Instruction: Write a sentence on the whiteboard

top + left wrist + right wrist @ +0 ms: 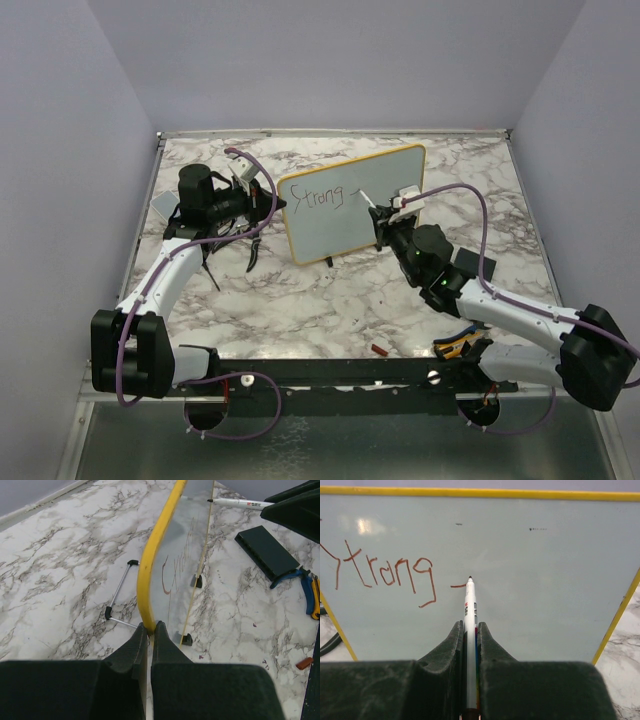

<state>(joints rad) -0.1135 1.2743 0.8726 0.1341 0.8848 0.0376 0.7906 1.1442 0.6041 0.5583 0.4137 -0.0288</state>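
Board (345,228) stands upright, mid-far on tabletop (300,310). Left fingers (137,650) pinch its left yellow edge at the bottom corner. Right fingers (451,645) pinch marker (470,610), tip at a short dash just right of "Strong" (385,572). Bare board surface runs from tip to right edge.

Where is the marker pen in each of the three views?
Top external: marker right of centre, tip at the whiteboard.
Left wrist: marker top right.
Right wrist: marker at centre, in the right gripper.
Shared landmark: the sentence, reading "Strong".
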